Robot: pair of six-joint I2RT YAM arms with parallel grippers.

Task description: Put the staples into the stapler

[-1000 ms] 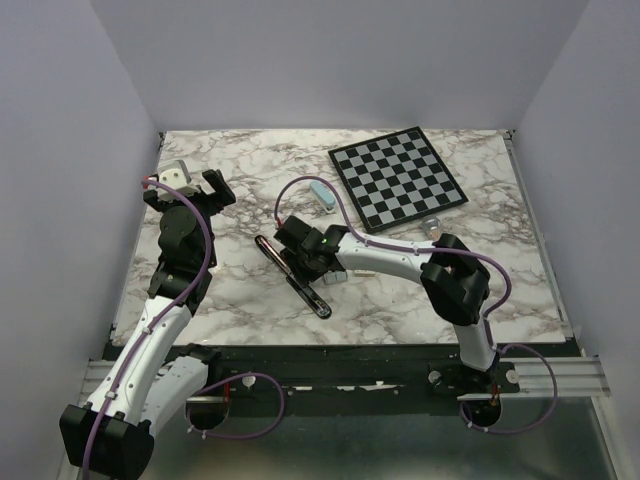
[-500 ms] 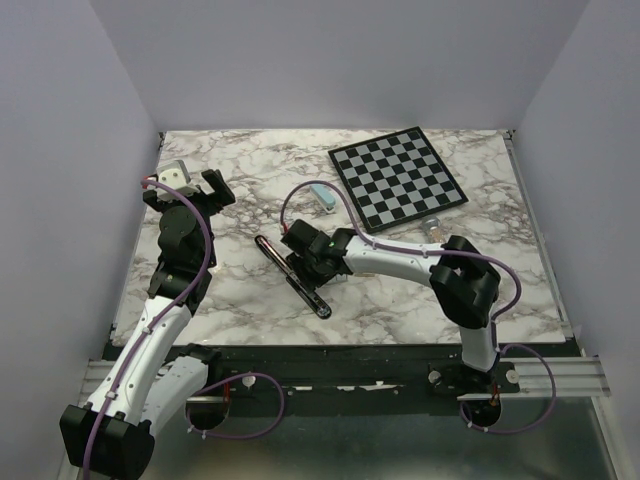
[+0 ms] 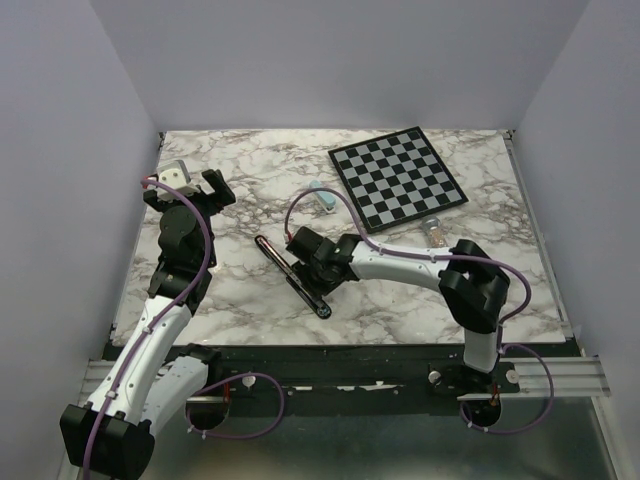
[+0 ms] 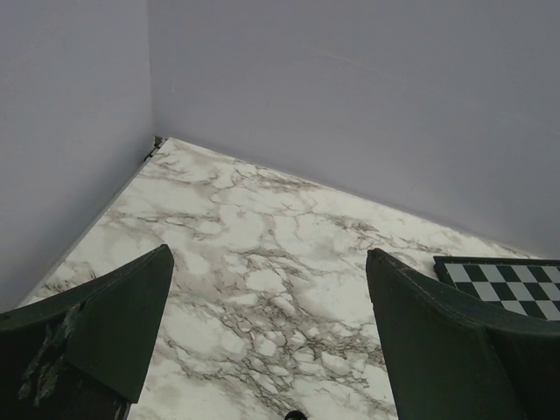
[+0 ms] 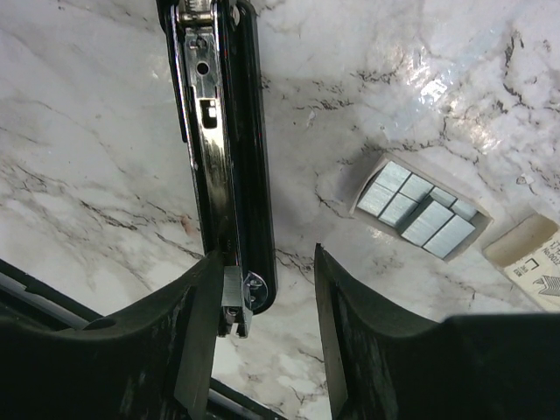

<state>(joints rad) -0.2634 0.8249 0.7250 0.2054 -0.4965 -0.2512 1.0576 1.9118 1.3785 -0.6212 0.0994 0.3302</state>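
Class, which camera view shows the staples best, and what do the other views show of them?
The right wrist view: the staples lie close up as silver strips beside the stapler, apart from it. In the top external view the right arm seems to cover them. The left wrist view shows none of them.

Being lit brightly and evenly from overhead, tinting the walls (image 3: 330, 60) a cool lilac. Throwing only soft, short shadows beneath the arms (image 3: 400, 262) onto the marble table (image 3: 250, 165). Glaring white off the table's polish at the upper right of the right wrist view, and glinting along the metal rail of the stapler (image 5: 206, 131). Leaving the dark fingers (image 4: 105, 332) in the left wrist view nearly without detail, perhaps slightly softening their edges. Rendering the overhead view sharply across the whole table.
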